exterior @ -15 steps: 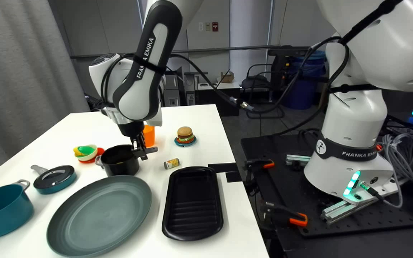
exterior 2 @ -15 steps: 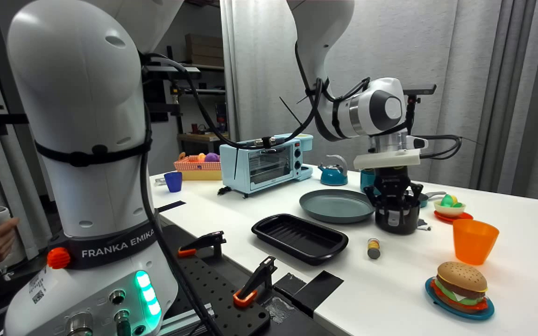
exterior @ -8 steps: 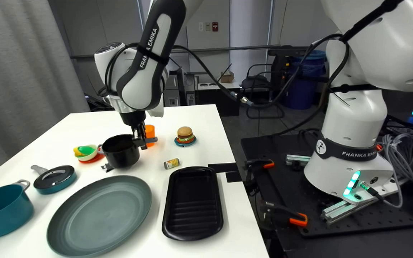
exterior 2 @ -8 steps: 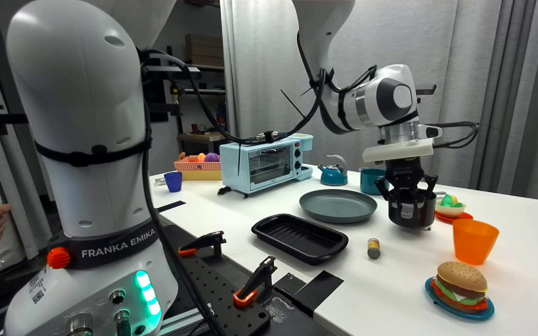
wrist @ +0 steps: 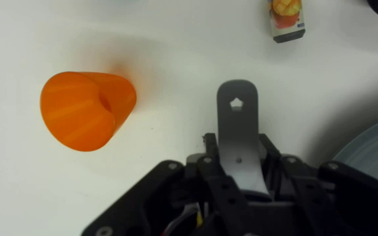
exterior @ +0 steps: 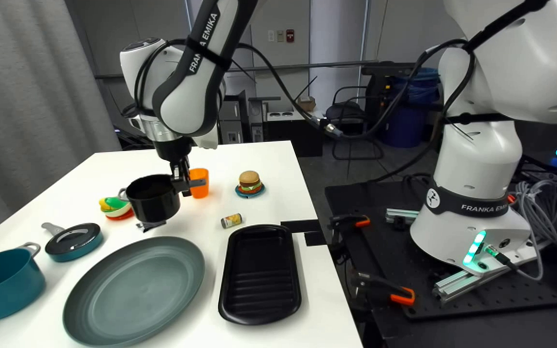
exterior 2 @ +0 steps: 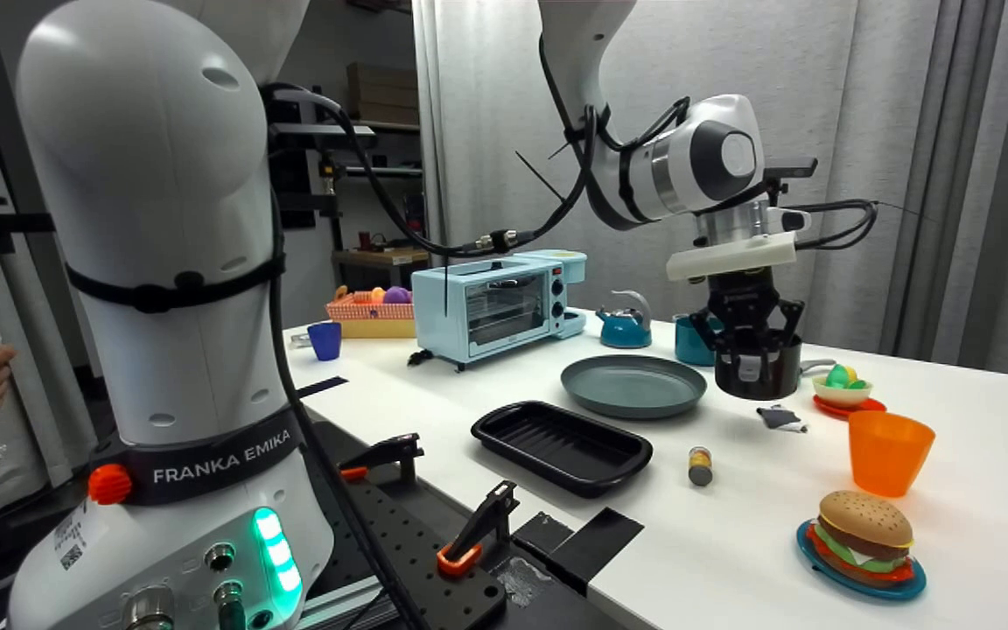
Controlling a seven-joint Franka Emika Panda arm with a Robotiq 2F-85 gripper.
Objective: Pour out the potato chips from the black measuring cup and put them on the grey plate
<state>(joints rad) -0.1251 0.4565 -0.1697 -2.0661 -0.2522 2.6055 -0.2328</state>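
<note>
Since the black cup (exterior: pixel 155 208) hangs clear of the bench (exterior: pixel 278 208), just beside the jaws, the step in hand looks to be carrying it over to the grey plate (exterior: pixel 133 290). The jaws are closed on its handle (wrist: pixel 237 127), squeezing the two side edges, with the free end sticking out past them and the cup on the opposite side, near upright. No chips can be made out in its dark inside, and none show on the plate.

The plate lies lower than the jaws and off to one side of them; in the wrist view the orange cup (wrist: pixel 77 111) stands on the opposite side. Keep the black cup level on the way across, because its weight sits to one side of the grip and would probably make it droop if jerked. Stay high enough for its base to clear the plate's rim, and hold off tipping until its lip is over the plate, well apart from the black tray (exterior: pixel 259 261). Then a slow roll about the handle's length, towards the plate side of the jaws, should let the chips slide out. Hold the squeeze firm throughout, since such narrow edges give little to grip.
</note>
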